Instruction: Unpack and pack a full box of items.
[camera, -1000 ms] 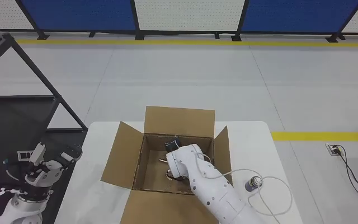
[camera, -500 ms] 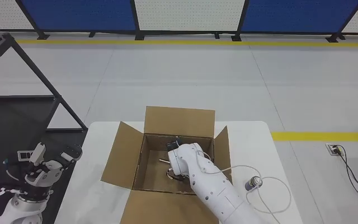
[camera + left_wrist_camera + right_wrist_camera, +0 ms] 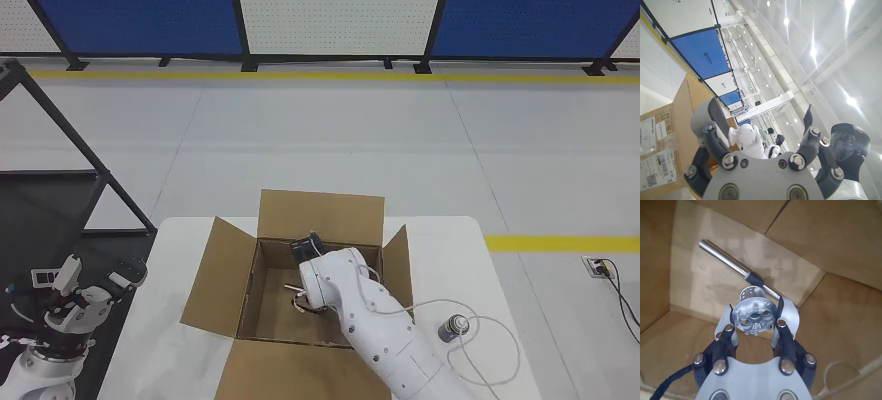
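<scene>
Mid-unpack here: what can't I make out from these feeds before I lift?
Top view: the right arm covers the middle of the box, hiding what lies beneath.
Right wrist view: a finger covers one end of the rod; whether the metal hub touches the floor is unclear.
Top view: the label of the small can on the table is too small to read.

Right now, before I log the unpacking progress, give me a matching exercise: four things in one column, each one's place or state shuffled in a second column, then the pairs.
Things:
1. cast metal part
2. steel rod
3. small can
4. left jaws

Places or states:
A. on the table, outside the box
B. open, holding nothing
C. clamped between the right jaws
D. lying on the box floor

Pairs: 1-C; 2-D; 3-A; 4-B
</scene>
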Action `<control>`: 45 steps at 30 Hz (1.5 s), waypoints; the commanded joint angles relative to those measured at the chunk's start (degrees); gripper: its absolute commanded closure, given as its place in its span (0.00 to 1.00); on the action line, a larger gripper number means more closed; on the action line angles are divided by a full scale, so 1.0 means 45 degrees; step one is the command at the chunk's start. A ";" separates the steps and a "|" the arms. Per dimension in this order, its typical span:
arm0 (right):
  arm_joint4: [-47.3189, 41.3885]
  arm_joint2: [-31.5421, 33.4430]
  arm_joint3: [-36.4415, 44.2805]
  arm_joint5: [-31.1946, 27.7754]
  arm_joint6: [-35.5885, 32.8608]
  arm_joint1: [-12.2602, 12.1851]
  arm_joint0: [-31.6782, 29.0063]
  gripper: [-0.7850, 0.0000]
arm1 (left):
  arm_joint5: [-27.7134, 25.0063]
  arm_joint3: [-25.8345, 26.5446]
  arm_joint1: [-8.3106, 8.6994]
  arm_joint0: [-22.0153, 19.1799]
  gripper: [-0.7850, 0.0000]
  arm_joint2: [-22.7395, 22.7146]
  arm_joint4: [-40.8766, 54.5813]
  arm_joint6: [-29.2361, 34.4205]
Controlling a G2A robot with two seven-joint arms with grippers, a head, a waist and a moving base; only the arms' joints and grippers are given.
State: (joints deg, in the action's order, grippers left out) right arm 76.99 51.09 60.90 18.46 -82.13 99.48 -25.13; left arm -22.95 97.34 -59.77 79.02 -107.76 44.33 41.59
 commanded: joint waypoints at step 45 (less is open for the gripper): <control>0.4502 1.0087 1.6389 -0.0132 -0.0954 -0.0827 -0.8474 1.00 | 0.0000 0.0000 0.0000 0.0000 0.00 0.0000 0.0000 0.0000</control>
State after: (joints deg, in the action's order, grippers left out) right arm 97.25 96.47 134.64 17.87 -86.42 95.76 -63.26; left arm -22.95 97.34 -59.77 79.02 -107.76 44.33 41.59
